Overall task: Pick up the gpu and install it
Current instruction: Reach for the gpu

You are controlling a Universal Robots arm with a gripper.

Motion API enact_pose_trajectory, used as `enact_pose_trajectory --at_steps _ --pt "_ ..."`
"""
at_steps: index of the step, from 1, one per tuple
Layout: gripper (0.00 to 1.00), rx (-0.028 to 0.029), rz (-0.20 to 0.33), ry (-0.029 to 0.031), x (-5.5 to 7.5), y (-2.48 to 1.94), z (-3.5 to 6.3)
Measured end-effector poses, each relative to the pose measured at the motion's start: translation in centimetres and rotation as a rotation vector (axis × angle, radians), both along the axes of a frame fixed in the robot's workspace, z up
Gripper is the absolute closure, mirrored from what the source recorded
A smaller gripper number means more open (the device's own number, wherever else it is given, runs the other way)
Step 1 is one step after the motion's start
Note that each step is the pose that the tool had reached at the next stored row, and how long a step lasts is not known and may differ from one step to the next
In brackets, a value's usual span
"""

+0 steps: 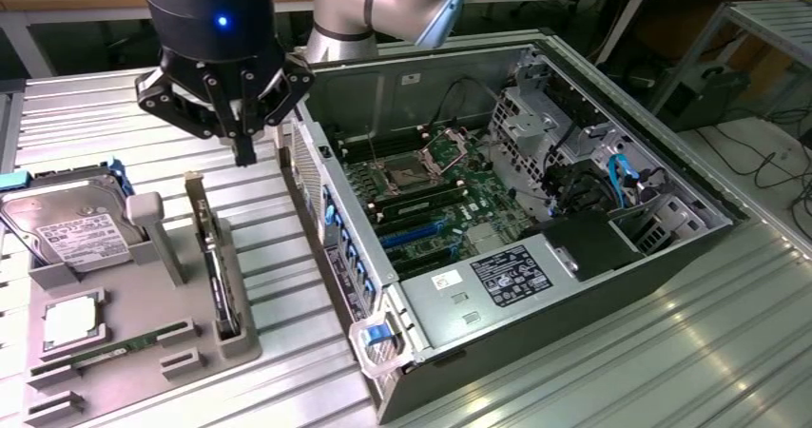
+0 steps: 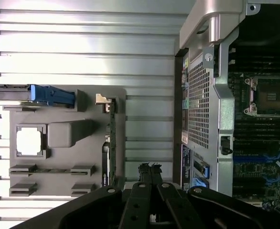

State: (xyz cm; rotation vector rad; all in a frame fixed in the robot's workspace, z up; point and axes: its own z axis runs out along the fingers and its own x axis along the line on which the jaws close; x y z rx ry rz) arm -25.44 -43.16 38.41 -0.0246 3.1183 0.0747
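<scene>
The gpu (image 1: 219,262) is a thin black card standing on edge in a slot along the grey holder tray (image 1: 133,300), on the side nearest the computer case. Its pale metal bracket (image 1: 197,200) rises at the far end. My gripper (image 1: 243,150) hangs above the slatted table between the tray and the case, a little beyond and above the bracket end, fingers shut together on nothing. In the wrist view the gpu (image 2: 109,143) appears edge-on beside my gripper (image 2: 149,168), a short gap apart.
The open computer case (image 1: 508,209) lies on its side at the exterior view's right, motherboard (image 1: 425,200) exposed. The tray also holds a silver hard drive (image 1: 76,228), a CPU (image 1: 72,319) and a green memory stick (image 1: 127,347). Slatted metal table (image 1: 634,352) surrounds everything.
</scene>
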Motion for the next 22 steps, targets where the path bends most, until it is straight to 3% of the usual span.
enact_pose_trajectory --at_steps 14,22 --pt "0.89 0.0001 -0.003 0.0000 -1.5 -0.71 -0.04" --pt "0.89 0.0000 -0.003 0.0000 -3.3 -1.12 -0.05"
